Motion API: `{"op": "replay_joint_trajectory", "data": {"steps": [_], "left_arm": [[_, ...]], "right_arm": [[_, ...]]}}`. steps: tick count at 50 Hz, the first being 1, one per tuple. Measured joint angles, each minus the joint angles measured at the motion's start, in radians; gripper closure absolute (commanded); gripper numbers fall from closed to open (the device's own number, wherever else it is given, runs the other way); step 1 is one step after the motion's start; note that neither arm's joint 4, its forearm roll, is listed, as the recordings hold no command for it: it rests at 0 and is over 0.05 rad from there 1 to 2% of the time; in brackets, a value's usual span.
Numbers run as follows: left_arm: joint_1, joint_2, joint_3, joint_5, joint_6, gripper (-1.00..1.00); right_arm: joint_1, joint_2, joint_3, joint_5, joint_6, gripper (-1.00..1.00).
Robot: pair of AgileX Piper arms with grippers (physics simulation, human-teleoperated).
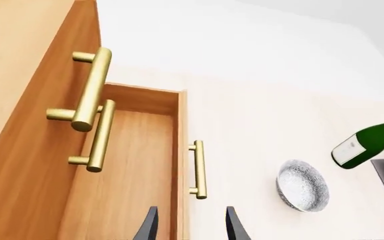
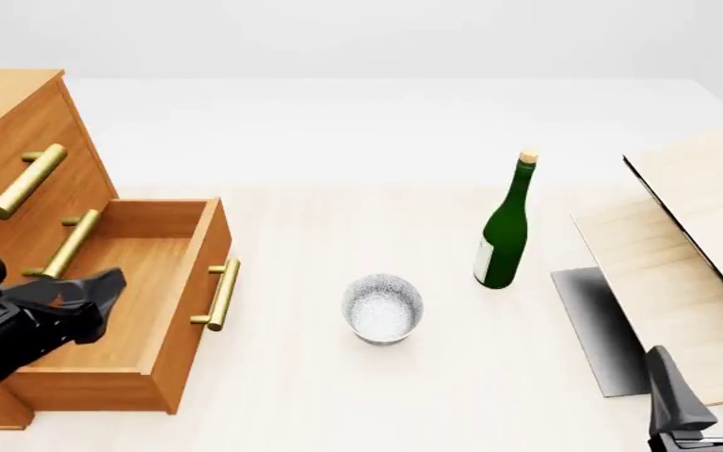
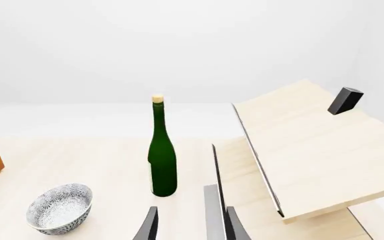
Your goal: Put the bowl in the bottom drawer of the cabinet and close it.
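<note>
The speckled white-grey bowl [image 2: 383, 308] stands upright and empty on the table, between the cabinet [image 2: 10, 141] and a green bottle [image 2: 504, 235]. The bottom drawer [image 2: 148, 377] is pulled out, its wooden box empty and its brass handle [image 2: 219, 295] facing the bowl. My left gripper [image 2: 101, 303] hovers open over the drawer's inside, holding nothing. In the left wrist view its fingers [image 1: 148, 226] point at the drawer's front wall [image 1: 180, 165], with the bowl [image 1: 302, 186] off to one side. My right gripper [image 2: 707, 377] is open and empty at the near right, well away from the bowl [image 3: 58, 209].
The green bottle [image 3: 162, 155] stands upright just right of the bowl. Tilted pale wooden boards [image 2: 700, 235] on a dark grey base [image 2: 594, 325] fill the right side, close to my right gripper [image 3: 190, 227]. The two upper drawers are shut, their handles [image 2: 20, 181] sticking out.
</note>
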Motion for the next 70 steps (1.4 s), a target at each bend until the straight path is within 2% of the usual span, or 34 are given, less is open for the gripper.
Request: {"op": "replay_joint_trajectory", "data": {"steps": [38,70], "left_arm": [[0.022,0.227,0.091,-0.173,-0.06,-1.0],[-0.008,0.401,0.095,-0.296,-0.076,-1.0]], "right_arm": [[0.0,0.0,0.0,0.0,0.0,-1.0],[-0.001,0.0,0.0,0.0,0.0,-1.0]]}}
